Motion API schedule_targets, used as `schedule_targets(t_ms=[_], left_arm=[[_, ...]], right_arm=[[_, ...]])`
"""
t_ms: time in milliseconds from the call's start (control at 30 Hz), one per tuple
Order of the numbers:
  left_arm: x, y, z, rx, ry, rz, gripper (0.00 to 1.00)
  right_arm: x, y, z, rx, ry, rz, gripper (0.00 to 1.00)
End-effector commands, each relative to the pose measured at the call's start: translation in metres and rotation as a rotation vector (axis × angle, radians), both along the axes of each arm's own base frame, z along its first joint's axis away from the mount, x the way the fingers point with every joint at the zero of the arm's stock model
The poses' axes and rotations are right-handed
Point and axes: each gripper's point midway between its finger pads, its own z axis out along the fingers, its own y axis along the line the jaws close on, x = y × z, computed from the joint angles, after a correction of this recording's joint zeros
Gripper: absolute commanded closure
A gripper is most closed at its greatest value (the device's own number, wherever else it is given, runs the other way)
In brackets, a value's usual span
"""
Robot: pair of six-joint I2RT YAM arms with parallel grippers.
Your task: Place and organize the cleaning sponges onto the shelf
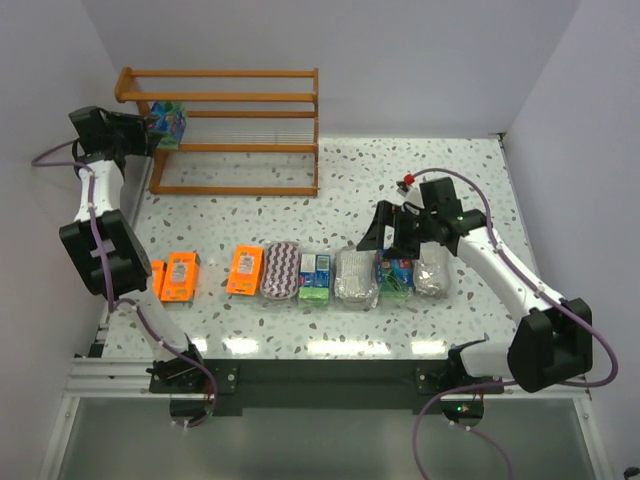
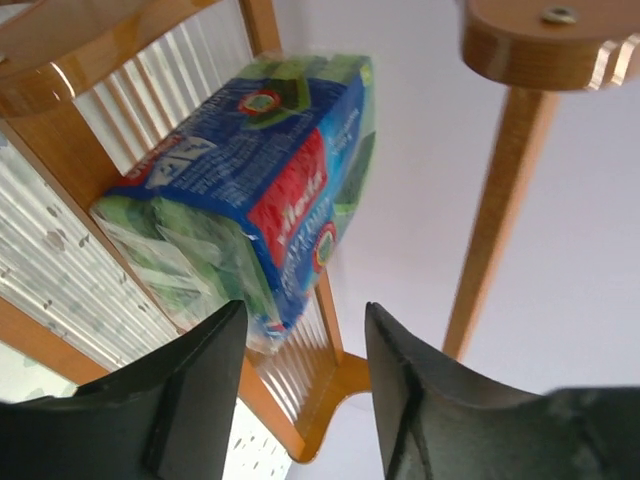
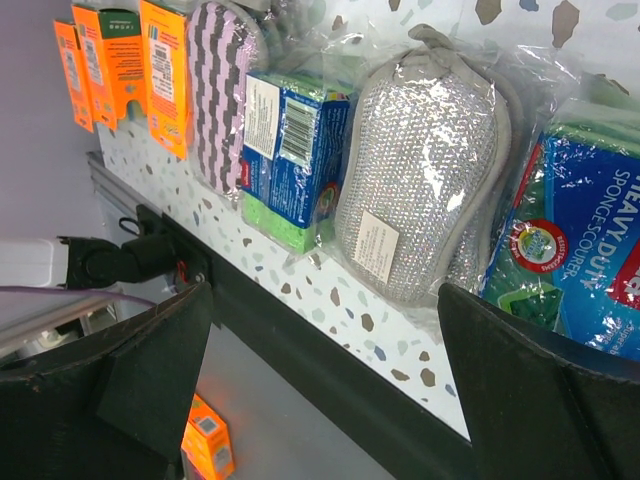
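Fingers spread and holding nothing, the left pincer (image 2: pixel 305 330) hangs at the 9 o'clock end of the shelf (image 1: pixel 235 98). A blue-and-green sponge pack (image 2: pixel 250 190) lies tilted on the slats of a tier below the top one, just beyond the fingertips. Whether the pack touches them cannot be told.

Across the surface (image 1: pixel 250 215), toward 4 o'clock in the overhead view, the right pincer (image 3: pixel 325 340) is also wide open and empty. It hovers above a grey-white pad (image 3: pixel 425 180) in clear wrap, with a heavy-duty blue-green pack (image 3: pixel 580 250) beside it.

Both belong to a row along the 6 o'clock edge. From 9 o'clock to 3 o'clock it runs: three orange packs (image 1: pixel 180 277), a purple-white zigzag pad (image 1: pixel 281 271), a blue-green block (image 1: pixel 316 278), the grey-white pad, the heavy-duty pack and a second grey pad (image 1: pixel 432 270).

By this count only one sponge is shelved and eight wait on the surface, so the job looks barely begun. Most of the carrying is ahead, and so is any grouping of like with like. The shelf, at 11 o'clock, shows long bare stretches of slat.
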Motion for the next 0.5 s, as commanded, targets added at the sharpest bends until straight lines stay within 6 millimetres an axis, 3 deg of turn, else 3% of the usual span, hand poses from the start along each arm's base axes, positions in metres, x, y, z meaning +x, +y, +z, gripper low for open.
schedule_targets(t_ms=[0,200,333,367,400,467], left_arm=[[-0.014,0.002,0.066,0.062,-0.151,0.007,0.43],[-0.046,-0.008,0.079,0.099,-0.151,0.022,0.36],[-0.095,-0.025,0.08,0.157,-0.106,0.022,0.25],[-0.105,-0.029,0.075,0.168,-0.075,0.017,0.24],[-0.127,-0.035,0.073,0.196,-0.03,0.016,0.23],[-0.155,-0.043,0.045,0.196,0.069,0.011,0.23]], right_arm=[[-0.001,0.0,0.012,0.018,-0.064,0.008,0.02],[-0.011,-0.001,0.012,0.027,-0.069,0.014,0.02],[-0.02,-0.001,0.013,0.047,-0.066,0.028,0.02],[-0.023,-0.001,0.011,0.049,-0.058,0.032,0.02],[-0.025,-0.001,0.011,0.051,-0.06,0.036,0.02],[-0.032,-0.001,0.01,0.058,-0.055,0.048,0.02]])
